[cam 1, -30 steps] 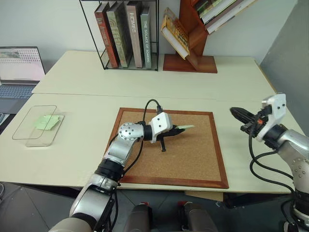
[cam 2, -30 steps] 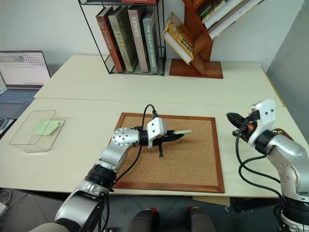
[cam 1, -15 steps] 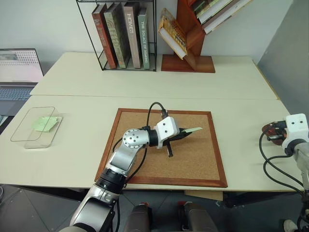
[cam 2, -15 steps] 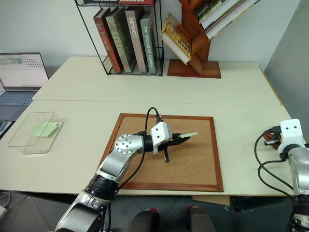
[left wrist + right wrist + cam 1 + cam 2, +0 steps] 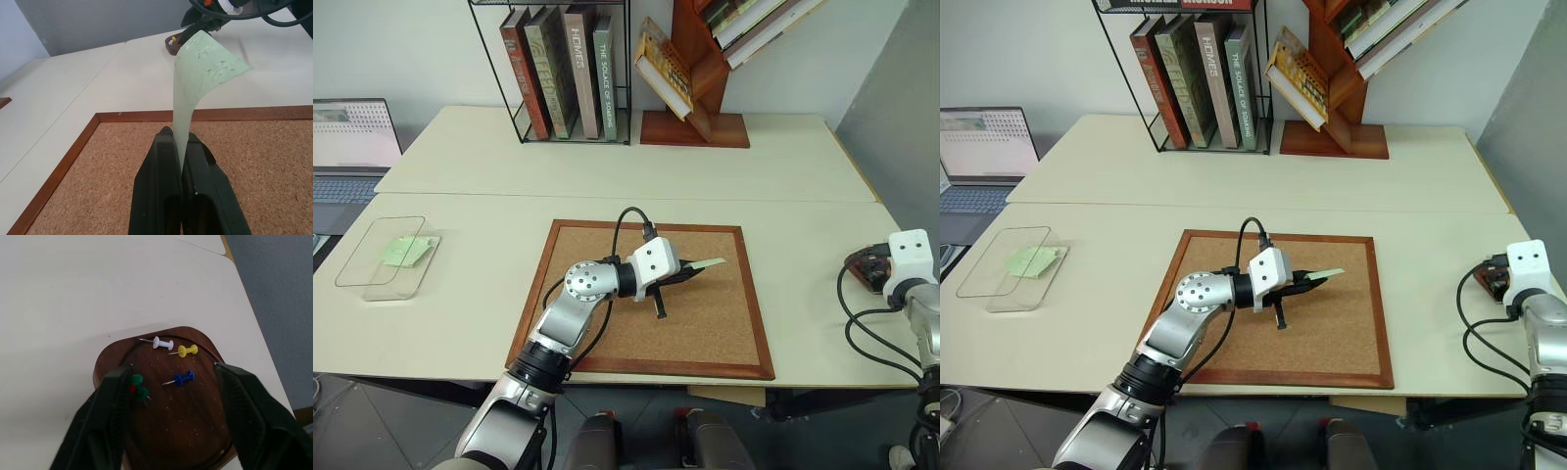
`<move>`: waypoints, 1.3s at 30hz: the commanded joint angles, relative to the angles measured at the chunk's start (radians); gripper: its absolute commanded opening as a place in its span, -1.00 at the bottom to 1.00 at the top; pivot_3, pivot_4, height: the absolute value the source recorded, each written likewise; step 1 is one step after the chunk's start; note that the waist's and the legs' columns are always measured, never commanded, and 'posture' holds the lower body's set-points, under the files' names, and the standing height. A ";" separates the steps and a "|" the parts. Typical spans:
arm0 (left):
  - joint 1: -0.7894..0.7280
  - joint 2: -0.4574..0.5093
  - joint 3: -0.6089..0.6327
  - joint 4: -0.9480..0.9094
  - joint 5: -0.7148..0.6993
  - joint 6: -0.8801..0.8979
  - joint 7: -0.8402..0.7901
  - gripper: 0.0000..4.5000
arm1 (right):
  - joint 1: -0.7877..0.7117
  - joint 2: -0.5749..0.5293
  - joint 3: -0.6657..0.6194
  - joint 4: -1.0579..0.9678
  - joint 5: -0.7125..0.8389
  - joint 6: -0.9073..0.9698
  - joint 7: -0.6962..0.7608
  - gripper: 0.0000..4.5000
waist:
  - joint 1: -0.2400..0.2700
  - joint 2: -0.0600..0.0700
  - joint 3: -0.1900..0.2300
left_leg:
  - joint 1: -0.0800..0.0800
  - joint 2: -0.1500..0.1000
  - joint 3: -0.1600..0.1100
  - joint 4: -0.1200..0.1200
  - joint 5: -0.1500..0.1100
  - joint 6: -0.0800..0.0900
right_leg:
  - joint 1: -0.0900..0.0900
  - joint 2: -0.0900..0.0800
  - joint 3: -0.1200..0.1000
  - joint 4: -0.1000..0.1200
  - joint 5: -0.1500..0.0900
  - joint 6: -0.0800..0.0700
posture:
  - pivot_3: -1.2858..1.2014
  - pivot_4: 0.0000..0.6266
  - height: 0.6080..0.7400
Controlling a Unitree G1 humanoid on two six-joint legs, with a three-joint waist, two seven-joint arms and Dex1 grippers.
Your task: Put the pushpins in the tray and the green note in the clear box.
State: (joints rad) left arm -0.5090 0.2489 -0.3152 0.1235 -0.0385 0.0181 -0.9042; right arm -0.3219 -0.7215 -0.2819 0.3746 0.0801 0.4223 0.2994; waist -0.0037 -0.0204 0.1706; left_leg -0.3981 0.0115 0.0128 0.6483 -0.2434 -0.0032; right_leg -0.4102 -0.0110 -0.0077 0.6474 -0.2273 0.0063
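Pale desk (image 5: 607, 157), corkboard (image 5: 705, 323) at centre; left gripper (image 5: 180, 147) over it, fingers pinched tight on green note (image 5: 205, 63); right gripper (image 5: 171, 382) spread wide above tray (image 5: 195, 421), green pushpin (image 5: 138, 386) by one finger; clear box (image 5: 372, 269) far off left

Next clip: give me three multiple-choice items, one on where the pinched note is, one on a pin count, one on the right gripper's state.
1. The left gripper holds the green note over:
A. the corkboard
B. the clear box
C. the laptop

2. Pins in the tray:
A. two
B. four
C. six

3. The right gripper is:
A. shut on a pin
B. open over the tray
C. shut on the note

Answers: 1 A, cork lies under the fingers; 2 B, white, yellow, blue and green pins show; a fleck of red beside the green may be a fifth; 3 B, fingers stand apart either side of the tray.
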 commanded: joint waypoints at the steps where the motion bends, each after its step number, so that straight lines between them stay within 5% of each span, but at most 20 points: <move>1: -0.019 -0.006 0.001 -0.030 -0.008 -0.008 0.010 -1.00 | -0.016 -0.009 -0.026 -0.020 0.005 -0.002 -0.011 0.72 | 0.000 0.000 0.000 | 0.000 0.000 0.000 0.000 0.000 0.000 | 0.000 0.000 0.000 0.000 0.000 0.000 | 0.03 -0.52 1.00; 4: -0.023 -0.011 -0.001 -0.027 -0.007 -0.008 0.012 -1.00 | -0.018 -0.012 -0.038 -0.017 0.005 -0.004 -0.023 0.98 | 0.000 0.000 0.000 | 0.000 0.000 0.000 0.000 0.000 0.000 | 0.000 0.000 0.000 0.000 0.000 0.000 | 0.03 -0.52 1.00; 18: -0.031 -0.038 0.017 -0.049 -0.046 0.043 0.011 -1.00 | 0.003 -0.009 -0.154 -0.187 0.062 0.062 -0.069 0.98 | 0.000 0.001 -0.001 | 0.000 0.000 0.000 0.000 0.000 0.000 | 0.000 0.000 0.000 0.000 0.000 0.000 | 0.03 -0.52 1.00; 22: -0.026 -0.022 0.052 -0.090 -0.080 0.091 0.021 -1.00 | 0.017 0.019 -0.150 -0.290 0.129 0.011 0.014 0.98 | -0.001 0.001 -0.001 | 0.000 0.000 0.000 0.000 0.000 0.000 | 0.000 0.000 0.000 0.000 0.000 0.000 | 0.03 -0.52 1.00; 31: 0.035 0.118 0.280 -0.280 -0.144 0.327 0.164 -1.00 | 0.101 0.082 0.087 -0.710 0.373 0.023 0.387 0.98 | -0.013 0.002 0.000 | 0.000 0.003 -0.003 0.000 0.000 0.000 | 0.000 0.004 -0.001 0.000 0.000 0.000 | 0.03 -0.52 1.00; 39: 0.153 0.382 0.628 -0.271 -0.102 0.474 0.332 -1.00 | -0.093 0.137 0.369 -0.782 0.472 0.142 0.557 0.98 | -0.024 -0.004 0.003 | 0.001 0.003 -0.005 0.001 0.000 0.000 | 0.000 0.003 -0.003 0.001 0.000 0.000 | 0.03 -0.52 1.00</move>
State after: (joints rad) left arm -0.3536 0.5768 0.2036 -0.1771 -0.1567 0.4832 -0.6210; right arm -0.3705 -0.5907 0.0398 -0.3831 0.5290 0.5483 0.8044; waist -0.0275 -0.0245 0.1736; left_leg -0.3970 0.0149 0.0082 0.6489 -0.2434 -0.0034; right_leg -0.4100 -0.0084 -0.0104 0.6485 -0.2274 0.0061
